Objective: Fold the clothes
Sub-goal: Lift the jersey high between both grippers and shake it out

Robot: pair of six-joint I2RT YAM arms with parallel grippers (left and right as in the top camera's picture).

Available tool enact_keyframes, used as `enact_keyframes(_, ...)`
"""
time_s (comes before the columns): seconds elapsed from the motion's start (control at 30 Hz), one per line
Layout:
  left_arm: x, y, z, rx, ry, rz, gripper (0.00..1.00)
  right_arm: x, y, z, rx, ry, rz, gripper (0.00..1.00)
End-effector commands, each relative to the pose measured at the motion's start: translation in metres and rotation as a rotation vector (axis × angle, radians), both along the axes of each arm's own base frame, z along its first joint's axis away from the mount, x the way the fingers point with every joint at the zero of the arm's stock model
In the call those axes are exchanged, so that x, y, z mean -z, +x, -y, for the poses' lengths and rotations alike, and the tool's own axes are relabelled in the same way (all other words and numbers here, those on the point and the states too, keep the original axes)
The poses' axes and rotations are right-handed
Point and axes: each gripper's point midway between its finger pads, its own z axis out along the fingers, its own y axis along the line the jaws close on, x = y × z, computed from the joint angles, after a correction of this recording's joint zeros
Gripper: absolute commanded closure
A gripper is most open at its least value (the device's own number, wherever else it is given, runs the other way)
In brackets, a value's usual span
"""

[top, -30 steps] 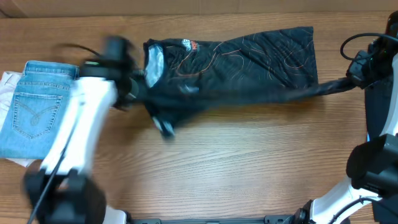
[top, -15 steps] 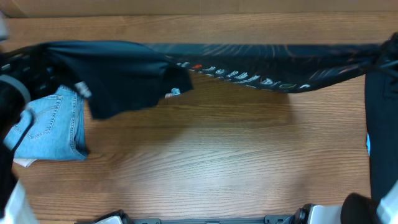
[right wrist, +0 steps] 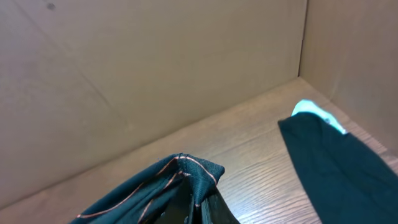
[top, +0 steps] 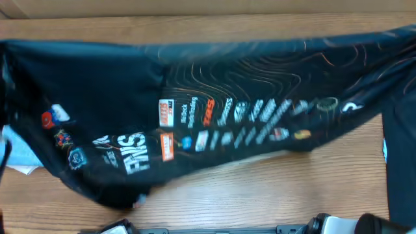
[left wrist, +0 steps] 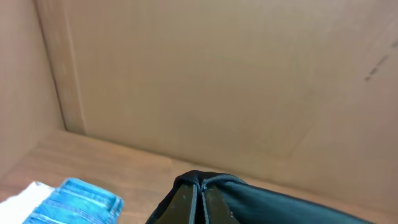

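Observation:
The black jersey (top: 214,123) with orange-tan contour lines, white lettering and red and white logos hangs stretched wide across the overhead view, held up above the table. Both grippers are out of the frame there. In the left wrist view my left gripper (left wrist: 200,196) is shut on a bunched corner of the jersey (left wrist: 280,202). In the right wrist view my right gripper (right wrist: 198,202) is shut on another corner of the jersey (right wrist: 155,190), with orange lines showing on the fabric.
Folded light-blue jeans (left wrist: 78,200) lie on the wooden table at the left, partly showing under the jersey in the overhead view (top: 14,151), with white cloth (left wrist: 25,193) beneath. A dark garment (right wrist: 329,168) lies at the right. Cardboard walls (left wrist: 217,81) stand behind.
The jersey went from lying bunched on the table to being lifted and pulled taut, then spread open so its printed front faces the overhead camera. Both arms moved up and outward.

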Motion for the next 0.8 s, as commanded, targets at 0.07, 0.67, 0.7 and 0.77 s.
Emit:
enact_keyframes(0.07, 0.053, 0.091, -0.021, 0.11, -0.026, -0.167, 0.96, 0.058, 0.06, 0.024, 0.002, 0.054, -0.172, 0.96)
enact_keyframes(0.67, 0.003, 0.233, -0.002, 0.263, 0.03, 0.189, 0.96, 0.05, 0.188, 0.02, 0.032, -0.037, 0.036, 0.96)
enact_keyframes(0.7, -0.01, 0.224, -0.003, 0.26, 0.042, 0.216, 0.96, 0.039, 0.183, 0.02, 0.04, -0.045, 0.061, 0.96)
enact_keyframes(0.77, -0.026, 0.204, -0.003, 0.249, 0.073, 0.231, 0.96, 0.024, 0.17, 0.021, 0.059, -0.059, 0.086, 0.96)
